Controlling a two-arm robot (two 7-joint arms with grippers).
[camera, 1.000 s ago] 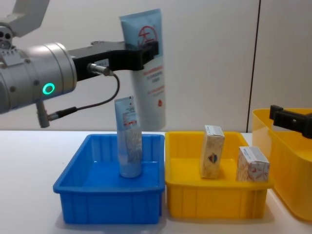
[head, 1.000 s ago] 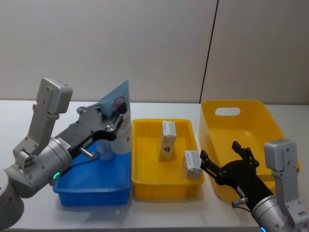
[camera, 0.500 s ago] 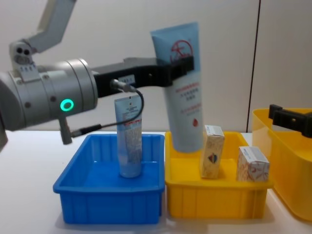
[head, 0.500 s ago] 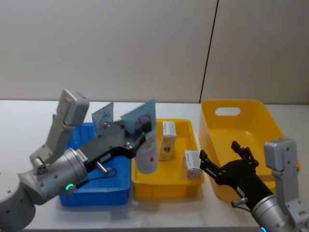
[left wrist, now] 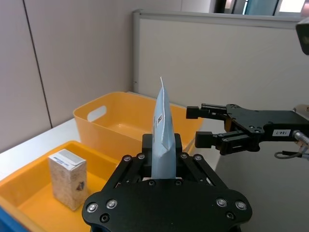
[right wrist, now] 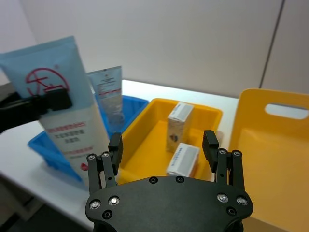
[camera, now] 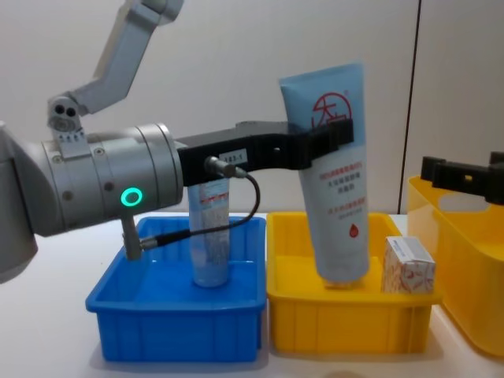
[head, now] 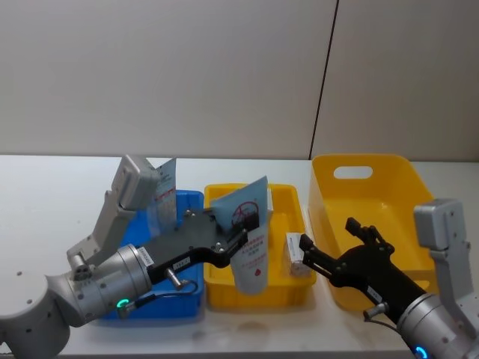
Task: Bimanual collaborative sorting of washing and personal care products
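My left gripper (head: 241,226) is shut on a large pale-blue tube (head: 249,241) with red print, held upright, crimped end up, over the yellow tray (head: 221,293). In the chest view the tube (camera: 335,181) hangs in front of the tray's back part, with the left gripper (camera: 331,142) clamped near its top. A smaller tube (camera: 209,236) stands in the blue tray (camera: 173,324). Two cream boxes (right wrist: 178,120) (right wrist: 183,159) sit in the yellow tray (right wrist: 212,116). My right gripper (head: 310,254) is open, just right of the held tube and above a box (head: 293,247).
A big yellow handled basket (head: 374,196) stands right of the yellow tray, under my right arm. The blue tray (head: 193,200) sits against the yellow tray's left side. The white table runs out to the left and a wall lies behind.
My left arm has carried the large tube rightward, from above the blue tray to over the yellow tray. My right gripper has shifted a little left toward it.
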